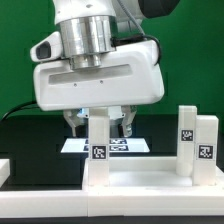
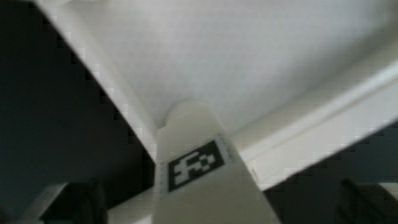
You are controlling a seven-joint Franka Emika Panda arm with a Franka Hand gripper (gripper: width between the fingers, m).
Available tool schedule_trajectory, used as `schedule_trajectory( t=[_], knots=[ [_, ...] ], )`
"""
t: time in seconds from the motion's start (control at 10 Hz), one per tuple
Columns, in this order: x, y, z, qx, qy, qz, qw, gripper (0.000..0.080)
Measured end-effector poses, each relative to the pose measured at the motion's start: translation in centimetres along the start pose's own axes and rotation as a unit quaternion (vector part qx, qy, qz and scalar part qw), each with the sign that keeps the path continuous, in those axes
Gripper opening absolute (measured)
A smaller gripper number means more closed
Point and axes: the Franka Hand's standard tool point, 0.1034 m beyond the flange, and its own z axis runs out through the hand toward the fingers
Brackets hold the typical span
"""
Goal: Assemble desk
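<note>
Legs stand upright on the white desk top (image 1: 140,185) in the exterior view: one leg (image 1: 99,138) rises in the middle of the frame, directly under the gripper (image 1: 100,124), and a pair of legs (image 1: 196,140) stands toward the exterior view's right, each carrying a black-and-white tag. The top lies low across the front of the table, its rim facing the camera. The gripper's two fingers come down on either side of the middle leg's upper end and stand clear of it, so I judge the jaws open around that leg, with a gap between each finger and the leg. Behind the leg a flat white sheet with printed tags, the marker board (image 1: 125,146), lies on the dark table (image 1: 30,135). In the wrist view the same leg (image 2: 192,150) runs up the middle of the picture with its tag facing the lens, and the broad pale surface of the desk top (image 2: 231,50) spreads beyond it; the dark fingers (image 2: 59,200) show only as blurred shapes at either side of the leg's near end. As to handling, the parts look like hard, smooth plastic: light, stiff and rather slippery. A square leg offers flat opposing faces, so the sensible hold is across two of those faces near the free end, squarely, since a skewed grip would likely let it twist or slide while it is seated in the top.
</note>
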Motion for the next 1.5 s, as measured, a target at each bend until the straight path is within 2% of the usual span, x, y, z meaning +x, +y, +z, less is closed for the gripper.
schedule_trajectory(
  t=[0.1,0.2,0.3,0.4,0.5,0.7,0.9,1.0,1.1,1.2,1.3,1.4,1.5],
  knots=[
    [0.1,0.1,-0.2,0.000,0.008,0.003,1.000,0.0649],
    [0.1,0.2,0.0,-0.001,0.007,0.006,1.000,0.0527],
    [0.1,0.2,0.0,-0.001,0.007,0.011,1.000,0.0527],
    [0.1,0.2,0.0,-0.001,0.007,0.018,1.000,0.0387],
    [0.1,0.4,0.0,-0.002,0.007,0.044,0.999,0.0293],
    [0.1,0.3,0.0,-0.001,0.006,0.106,0.994,0.0293],
    [0.0,0.0,0.1,-0.001,0.007,0.242,0.970,0.0293],
    [0.0,-0.3,0.1,0.001,0.004,0.333,0.943,0.0293],
    [0.1,-0.8,0.2,0.008,0.003,0.435,0.900,0.0293],
    [0.2,-1.3,0.3,0.016,0.003,0.532,0.847,0.0293],
    [0.4,-1.3,0.3,0.026,0.003,0.579,0.815,0.0293],
    [0.5,-1.4,0.3,0.030,0.007,0.622,0.782,0.0293],
    [0.5,-1.3,0.3,0.031,0.012,0.647,0.762,0.0293]
  ],
)
